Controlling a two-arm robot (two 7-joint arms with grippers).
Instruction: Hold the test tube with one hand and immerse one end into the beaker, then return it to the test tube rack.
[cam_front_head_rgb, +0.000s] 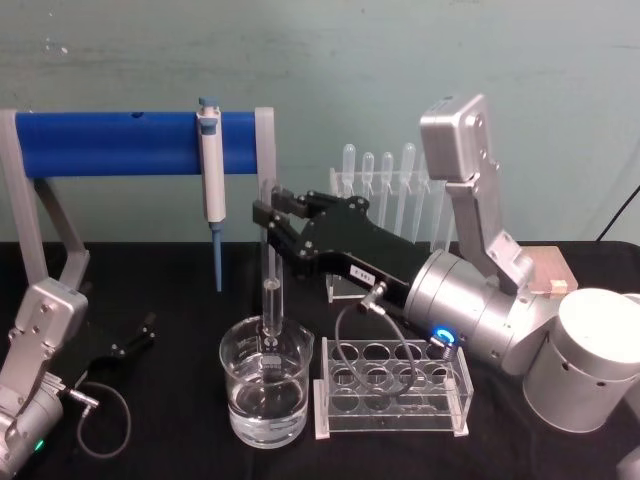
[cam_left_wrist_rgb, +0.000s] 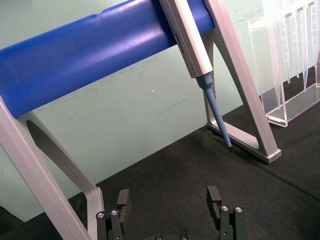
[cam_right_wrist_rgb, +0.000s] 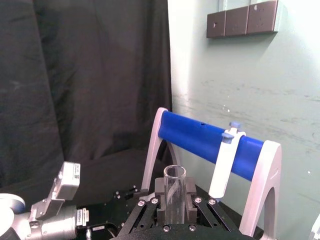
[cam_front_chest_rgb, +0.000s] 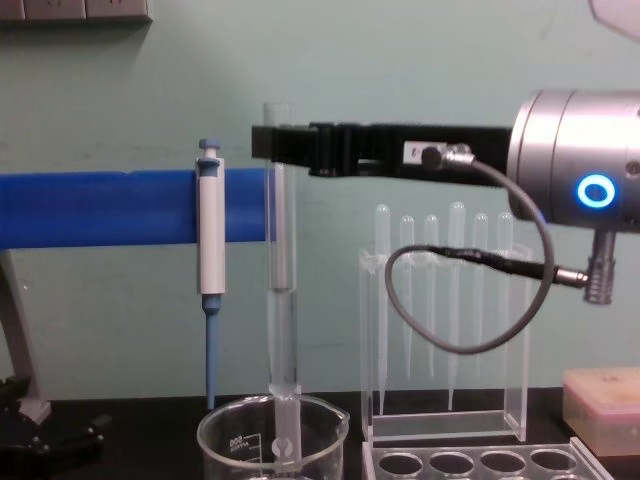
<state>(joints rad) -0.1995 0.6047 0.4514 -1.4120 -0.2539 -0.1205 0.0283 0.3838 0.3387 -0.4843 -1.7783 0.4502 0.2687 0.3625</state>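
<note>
The test tube (cam_front_head_rgb: 270, 270) stands upright, its round bottom inside the beaker (cam_front_head_rgb: 266, 392). My right gripper (cam_front_head_rgb: 268, 215) is shut on the tube near its open rim. In the chest view the test tube (cam_front_chest_rgb: 280, 300) hangs straight down from the right gripper (cam_front_chest_rgb: 272, 142) into the beaker (cam_front_chest_rgb: 270, 440). In the right wrist view the tube's rim (cam_right_wrist_rgb: 174, 175) shows clamped between the black fingers (cam_right_wrist_rgb: 191, 192). Clear liquid lies in the beaker's lower part. My left gripper (cam_front_head_rgb: 135, 340) rests open low on the black cloth at the left, and the left wrist view shows the left gripper (cam_left_wrist_rgb: 170, 200) with nothing between its fingers.
A blue bar stand (cam_front_head_rgb: 130, 143) holds a white and blue pipettor (cam_front_head_rgb: 211, 180) just behind the beaker. A clear rack with round holes (cam_front_head_rgb: 395, 388) sits right of the beaker. A stand of plastic pipettes (cam_front_head_rgb: 385, 190) is behind my right arm. A pink box (cam_front_chest_rgb: 600, 395) lies far right.
</note>
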